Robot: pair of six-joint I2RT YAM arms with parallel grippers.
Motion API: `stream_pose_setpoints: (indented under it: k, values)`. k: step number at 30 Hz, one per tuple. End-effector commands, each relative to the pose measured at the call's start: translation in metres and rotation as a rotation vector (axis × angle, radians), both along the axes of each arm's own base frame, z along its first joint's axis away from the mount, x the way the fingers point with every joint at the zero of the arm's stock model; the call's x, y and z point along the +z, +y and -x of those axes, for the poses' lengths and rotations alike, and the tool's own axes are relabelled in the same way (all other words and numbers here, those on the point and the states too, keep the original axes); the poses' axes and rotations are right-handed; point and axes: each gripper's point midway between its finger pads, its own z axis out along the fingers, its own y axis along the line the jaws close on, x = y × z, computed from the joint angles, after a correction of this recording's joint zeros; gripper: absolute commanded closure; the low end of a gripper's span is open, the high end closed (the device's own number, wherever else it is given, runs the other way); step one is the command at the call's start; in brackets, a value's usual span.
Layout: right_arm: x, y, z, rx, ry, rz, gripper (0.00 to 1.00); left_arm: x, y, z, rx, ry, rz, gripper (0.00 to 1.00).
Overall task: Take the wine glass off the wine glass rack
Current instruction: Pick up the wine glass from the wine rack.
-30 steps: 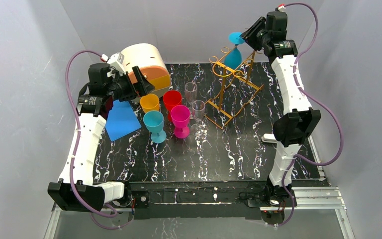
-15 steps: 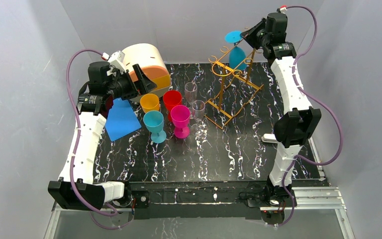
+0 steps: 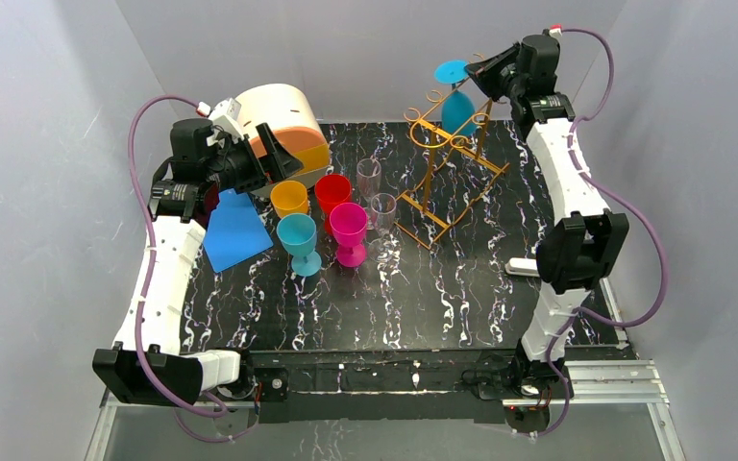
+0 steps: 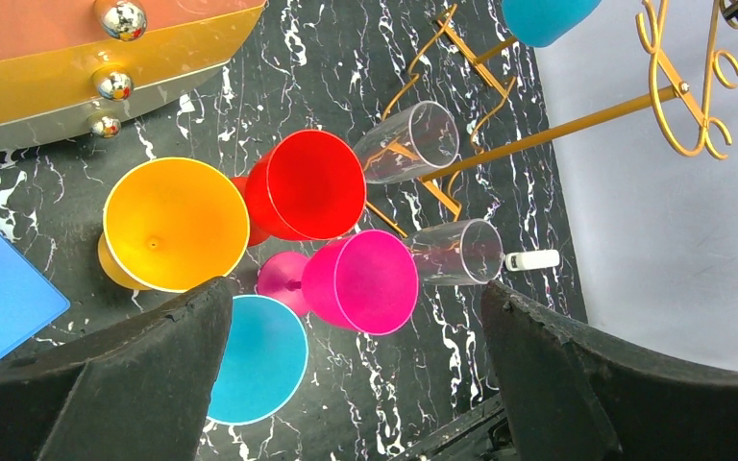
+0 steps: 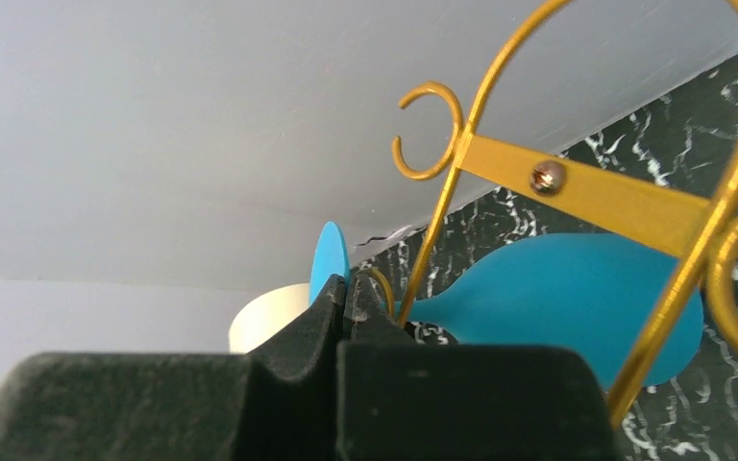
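Note:
The golden wire wine glass rack (image 3: 452, 168) stands at the back middle of the black marbled table. A blue wine glass (image 3: 456, 108) hangs upside down at the rack's top far end, its round foot (image 3: 452, 70) uppermost. My right gripper (image 3: 478, 69) is shut on the edge of that foot. In the right wrist view the closed fingertips (image 5: 346, 288) pinch the blue foot (image 5: 330, 257), with the blue bowl (image 5: 577, 288) behind the rack's rail and scrolls (image 5: 586, 187). My left gripper (image 3: 271, 154) is open and empty, above the cups at the left (image 4: 365, 375).
Orange (image 3: 289, 199), red (image 3: 332, 192), pink (image 3: 349, 230) and teal (image 3: 298, 240) goblets and two clear glasses (image 3: 375, 192) stand left of the rack. A cream and orange box (image 3: 283, 120), a blue sheet (image 3: 235, 230) and a small white object (image 3: 521, 266) are also on the table.
My right gripper has shifted slightly right and back with the blue glass, whose bowl still hangs at the rack's top. The left arm has barely moved.

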Motion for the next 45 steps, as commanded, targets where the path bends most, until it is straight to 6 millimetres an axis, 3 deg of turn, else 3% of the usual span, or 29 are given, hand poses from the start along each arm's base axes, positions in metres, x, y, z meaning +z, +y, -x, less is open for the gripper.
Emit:
stream_pose_setpoints:
  k: [1, 9, 17, 27, 35, 40, 45]
  values:
    - [0.043, 0.005, 0.012, 0.007, -0.118, -0.172, 0.99, -0.001, 0.003, -0.001, 0.013, -0.006, -0.001, 0.02]
    - [0.060, 0.005, 0.003, -0.006, -0.167, -0.234, 0.99, 0.001, 0.003, 0.000, 0.013, -0.010, 0.001, 0.02]
    - [0.051, 0.017, -0.003, 0.049, -0.133, -0.228, 0.99, 0.000, 0.002, 0.000, 0.008, -0.003, 0.006, 0.02]
    - [0.049, -0.004, -0.006, -0.143, -0.117, -0.197, 0.99, 0.003, 0.000, -0.001, 0.009, -0.007, 0.022, 0.02]
    - [0.053, 0.028, -0.014, -0.075, -0.125, -0.204, 0.99, 0.005, -0.002, -0.001, 0.004, -0.012, 0.035, 0.02]
    - [0.054, 0.039, -0.014, -0.039, -0.137, -0.192, 0.99, 0.005, -0.003, 0.002, -0.006, -0.008, 0.042, 0.02]
    - [0.061, 0.062, -0.001, 0.113, -0.162, -0.149, 0.99, 0.008, -0.004, 0.004, -0.017, -0.021, 0.042, 0.02]
